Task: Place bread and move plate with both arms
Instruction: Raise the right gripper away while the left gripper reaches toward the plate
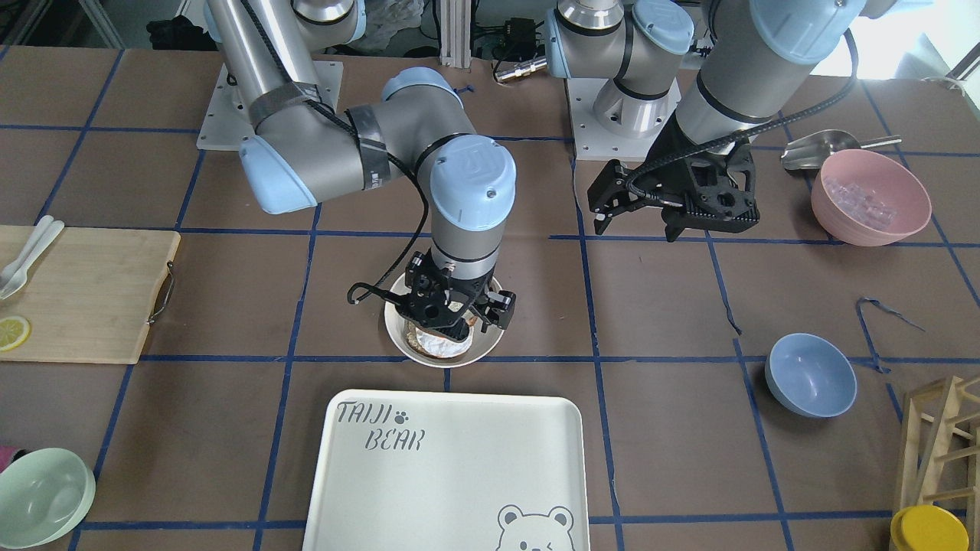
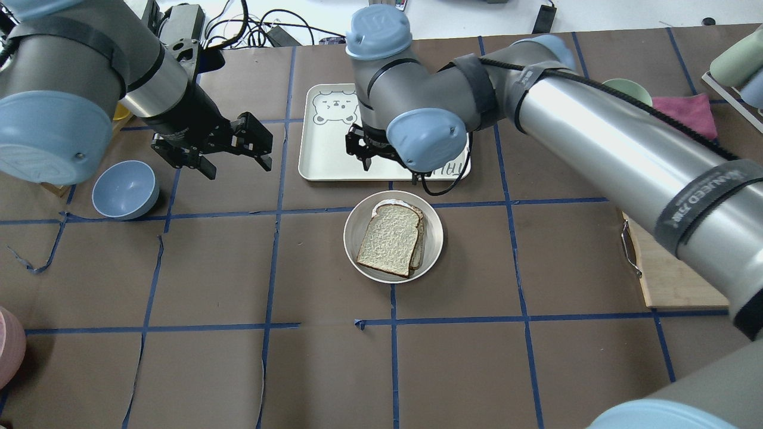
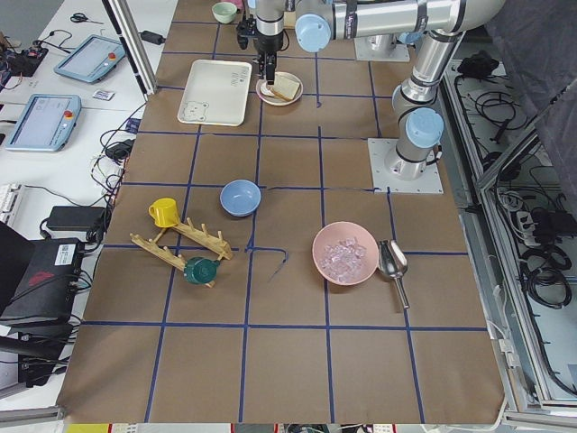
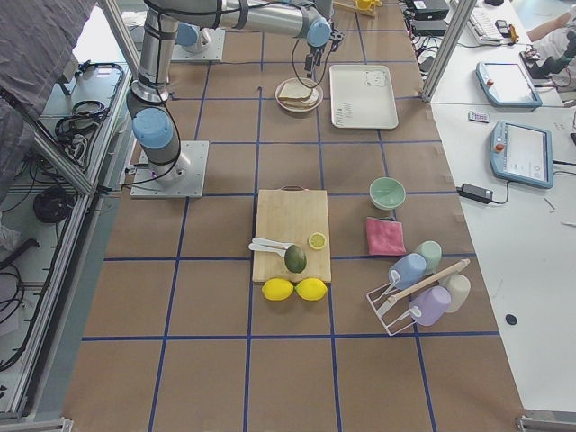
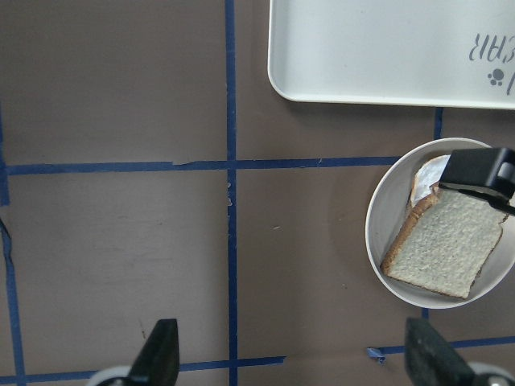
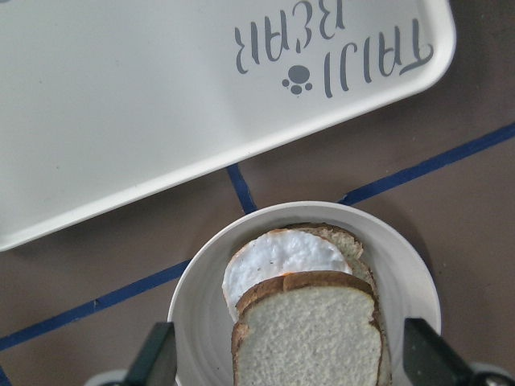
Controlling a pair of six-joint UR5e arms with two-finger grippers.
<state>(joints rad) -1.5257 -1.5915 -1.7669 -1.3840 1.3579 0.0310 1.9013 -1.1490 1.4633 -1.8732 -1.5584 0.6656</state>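
The pale bread slice (image 2: 388, 239) lies flat on the round cream plate (image 2: 435, 238), on top of a fried egg (image 6: 273, 257) and a tanner slice. My right gripper (image 2: 390, 170) is open and empty, hovering over the plate's tray-side edge; in its wrist view the bread (image 6: 310, 334) sits between its spread fingers. My left gripper (image 2: 237, 164) is open and empty, held above the table away from the plate. Its wrist view shows the plate (image 5: 378, 233) at the right edge.
The bear-print tray (image 2: 325, 161) lies just beyond the plate. A blue bowl (image 2: 125, 189) sits beside the left arm. A pink bowl of ice (image 1: 870, 197) and a scoop (image 1: 819, 149) are further out. A cutting board (image 1: 84, 295) and a green bowl (image 1: 42, 497) are on the right arm's side.
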